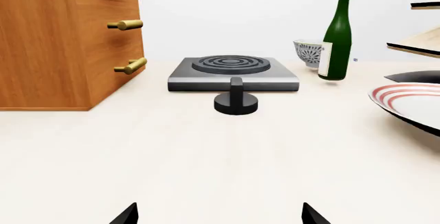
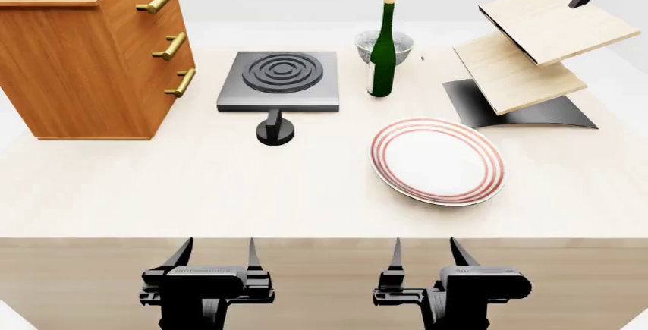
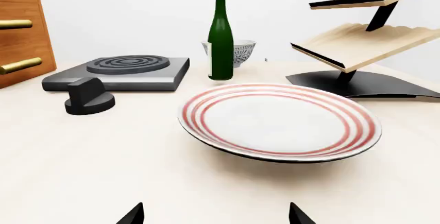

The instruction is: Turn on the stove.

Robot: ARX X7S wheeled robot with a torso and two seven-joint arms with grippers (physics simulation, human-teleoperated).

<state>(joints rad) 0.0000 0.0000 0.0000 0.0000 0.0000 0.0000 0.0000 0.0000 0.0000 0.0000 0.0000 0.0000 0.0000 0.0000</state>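
Nothing done yet: stove (image 2: pixel 278 80) rings dark, knob (image 2: pixel 275 130) untouched near the table's middle; both grippers (image 2: pixel 215 258) (image 2: pixel 426 258) released, empty, at the near edge

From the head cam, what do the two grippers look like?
Both the left gripper and right gripper are matte black: a boxy body carrying two thin, tapering, pointed jaws. No cables, markings or colour accents show. The wrist views catch only black jaw tips.

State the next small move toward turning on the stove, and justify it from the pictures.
Probably advance the left gripper toward the knob. Its jaws are open, it lines up with the knob in its wrist view, and bare table lies between. The burner rings look dark.
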